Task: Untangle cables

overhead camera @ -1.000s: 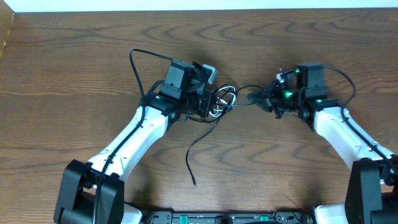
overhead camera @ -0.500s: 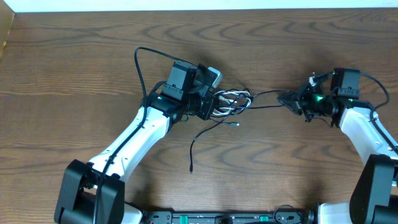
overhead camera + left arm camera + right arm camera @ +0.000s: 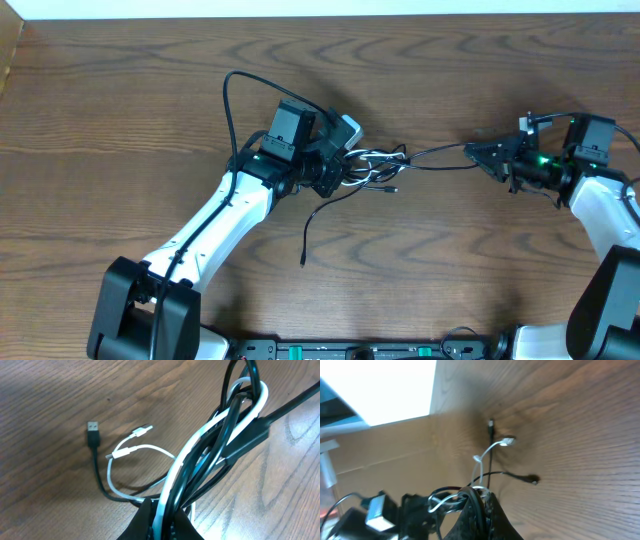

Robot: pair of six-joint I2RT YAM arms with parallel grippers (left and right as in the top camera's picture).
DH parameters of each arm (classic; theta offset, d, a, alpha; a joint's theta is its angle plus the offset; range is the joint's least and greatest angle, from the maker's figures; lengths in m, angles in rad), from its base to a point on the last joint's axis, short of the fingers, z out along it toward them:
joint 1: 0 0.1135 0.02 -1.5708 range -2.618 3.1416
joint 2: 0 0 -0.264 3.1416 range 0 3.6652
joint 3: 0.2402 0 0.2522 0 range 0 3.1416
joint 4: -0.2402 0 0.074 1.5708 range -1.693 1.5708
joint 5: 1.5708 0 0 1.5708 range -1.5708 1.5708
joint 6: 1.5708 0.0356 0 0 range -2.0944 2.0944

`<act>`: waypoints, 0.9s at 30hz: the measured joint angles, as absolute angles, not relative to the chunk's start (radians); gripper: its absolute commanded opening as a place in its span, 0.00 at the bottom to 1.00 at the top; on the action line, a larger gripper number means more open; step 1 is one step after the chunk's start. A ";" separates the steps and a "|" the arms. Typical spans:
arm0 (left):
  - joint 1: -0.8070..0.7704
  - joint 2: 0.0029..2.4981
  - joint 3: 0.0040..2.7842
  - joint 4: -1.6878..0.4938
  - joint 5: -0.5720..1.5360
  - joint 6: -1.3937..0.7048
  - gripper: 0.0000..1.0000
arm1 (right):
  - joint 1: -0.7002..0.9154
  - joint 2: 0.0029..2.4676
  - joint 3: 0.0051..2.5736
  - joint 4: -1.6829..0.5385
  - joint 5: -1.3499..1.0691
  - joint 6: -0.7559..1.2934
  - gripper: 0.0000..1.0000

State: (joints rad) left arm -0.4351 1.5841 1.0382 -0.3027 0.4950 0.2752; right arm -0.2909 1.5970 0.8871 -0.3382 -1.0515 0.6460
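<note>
The black and white cables form a knot point(image 3: 370, 162) in the middle of the table. My left gripper point(image 3: 338, 172) sits at the knot's left side, shut on a bundle of black and white strands point(image 3: 210, 455). Loose ends lie beyond it: a black USB plug point(image 3: 93, 435) and white plug ends point(image 3: 141, 431). A black strand point(image 3: 435, 151) runs tight from the knot to my right gripper point(image 3: 480, 153), which is shut on it. In the right wrist view the black cable point(image 3: 479, 494) passes between the jaws, with a white plug point(image 3: 508, 440) further off.
A loose black cable tail point(image 3: 308, 235) trails from the knot toward the table's front. A thick black arm wire point(image 3: 228, 95) loops up behind the left wrist. The wooden table's far edge point(image 3: 320, 14) meets a white wall.
My right gripper has moved well to the right with the black strand, drawing it taut and stretching the knot. The left gripper has stayed nearly in place while holding its bundle.
</note>
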 measured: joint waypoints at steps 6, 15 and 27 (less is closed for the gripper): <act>-0.435 1.584 1.038 -0.304 0.494 0.291 0.08 | -0.303 1.597 0.887 -0.346 -1.051 0.498 0.01; -0.430 1.584 1.038 -0.311 0.510 0.294 0.07 | -0.314 1.597 0.887 -0.429 -0.774 0.312 0.53; -0.427 1.584 1.038 -0.303 0.596 0.292 0.07 | -0.205 1.597 0.887 -0.419 -1.053 0.416 0.41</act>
